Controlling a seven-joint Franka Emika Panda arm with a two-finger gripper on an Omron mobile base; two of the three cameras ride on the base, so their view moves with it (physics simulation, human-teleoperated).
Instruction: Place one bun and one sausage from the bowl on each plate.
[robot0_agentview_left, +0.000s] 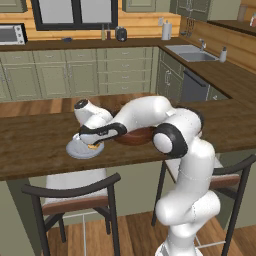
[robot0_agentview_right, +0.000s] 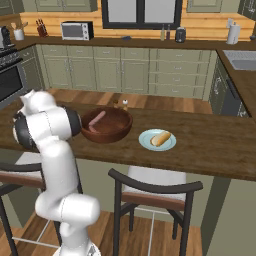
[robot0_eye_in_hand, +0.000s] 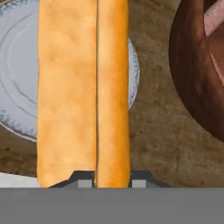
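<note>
Across the middle of a wood-toned kitchen runs a long dark-brown wooden counter (robot0_agentview_right: 210, 145), with two dark-framed stools (robot0_agentview_right: 155, 192) tucked under its near edge. Behind it stand pale green cabinets, a microwave (robot0_agentview_right: 76, 30) on the back worktop, a dark-framed window above, and a sink (robot0_agentview_left: 192, 53) in the corner run on the right.

On the counter sits the deep brown bowl (robot0_agentview_right: 117, 131), with two pinkish sausages (robot0_agentview_right: 98, 120) lying inside it, one slanted from the rim down toward the centre. Just to the right of the bowl in the right base view is the blue-green plate (robot0_agentview_right: 148, 144), with a bun (robot0_agentview_right: 161, 138) lying flat on it, its long axis running diagonally across the plate.

To the other side of the bowl, in the left base view, lies the pale grey-white plate (robot0_agentview_left: 75, 150). The gripper (robot0_agentview_left: 93, 145) is low over this plate, its fingers clenched on a second bun (robot0_eye_in_hand: 83, 92). In the hand view this bun runs straight away from the fingertips (robot0_eye_in_hand: 83, 178), lengthwise along the gripper's line of sight, its split seam facing the camera. It lies across the grey-white plate (robot0_eye_in_hand: 17, 87), with the bowl's rim (robot0_eye_in_hand: 188, 83) near on the right. Whether the bun touches the plate cannot be told.
</note>
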